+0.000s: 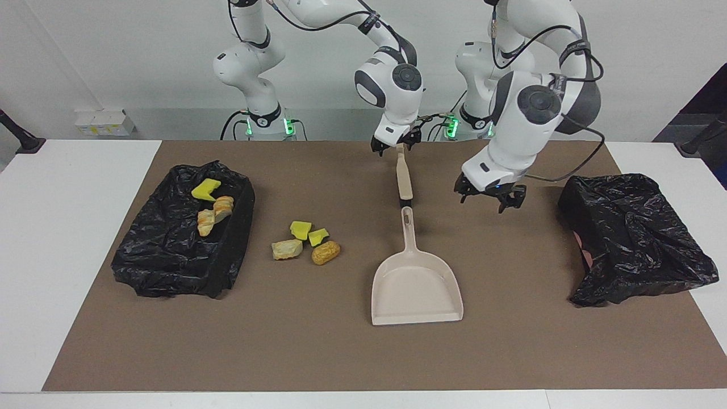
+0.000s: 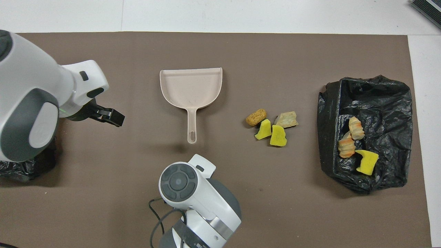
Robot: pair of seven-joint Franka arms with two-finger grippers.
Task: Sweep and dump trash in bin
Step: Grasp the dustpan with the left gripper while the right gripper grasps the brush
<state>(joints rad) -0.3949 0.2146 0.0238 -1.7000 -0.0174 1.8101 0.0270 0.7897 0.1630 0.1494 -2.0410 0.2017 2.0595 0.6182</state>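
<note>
Trash is split in two lots. 4 scraps (image 1: 306, 241) sit loose on the brown mat (image 1: 341, 352) between bin and dustpan: 2 yellow sponge bits, 1 pale beige lump (image 1: 287, 249) and 1 orange-brown lump (image 1: 326, 252), all bunched close together, some touching. The other 3 scraps (image 1: 211, 205) are already in the bin (image 1: 170, 261), a box lined w/ a black bag at the right arm's end of the counter (image 1: 68, 227): 1 yellow bit and 2 beige-orange lumps, lying in the part nearer the robots. The beige dustpan (image 1: 417, 289) lies flat on the mat at about mid-counter, handle pointing toward the robots, pan empty. The brush (image 1: 403, 177) lies just beside the handle's tip, nearer the robots, roughly in line w/ it; the overhead view hides it under the right arm. Right gripper (image 1: 396, 145) is over the brush's robot-side end, jaws wide, one to each side of the stick; can't tell if they touch it. Left gripper (image 1: 489, 199) hangs over bare mat between the dustpan handle and a crumpled black bag (image 1: 630, 238) at the left arm's end, jaws wide too, holding nothing.
</note>
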